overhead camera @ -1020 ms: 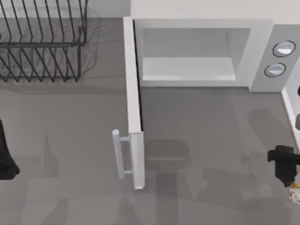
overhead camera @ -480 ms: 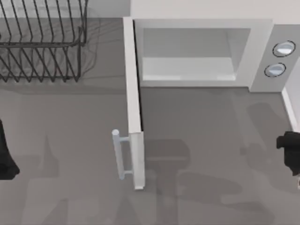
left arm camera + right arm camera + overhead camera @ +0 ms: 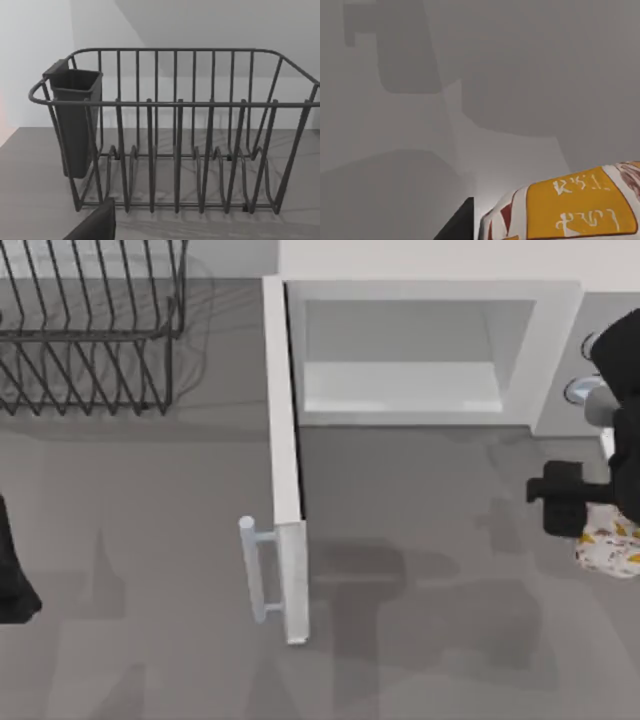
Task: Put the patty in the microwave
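The patty point(image 3: 608, 548), a cream-white lump with orange and brown spots, hangs at the table's right edge with my right gripper point(image 3: 592, 532) shut on it. The right wrist view shows the patty point(image 3: 570, 207) close up beside one dark finger point(image 3: 459, 224), well above the grey table. The white microwave point(image 3: 555, 340) stands at the back with its pale cavity open and bare. Its door point(image 3: 284, 460) swings out toward the front, left of the patty. My right arm partly covers the two knobs point(image 3: 580, 390). My left arm point(image 3: 12, 570) is parked at the left edge.
A black wire dish rack point(image 3: 90, 330) stands at the back left. In the left wrist view the rack point(image 3: 175, 135) has a dark cup on its side. Bare grey table lies between the open door and the patty.
My right arm has moved from the near right corner toward the microwave and a little left, carrying the patty up with it. It now overlaps the knobs. The left arm has not moved.
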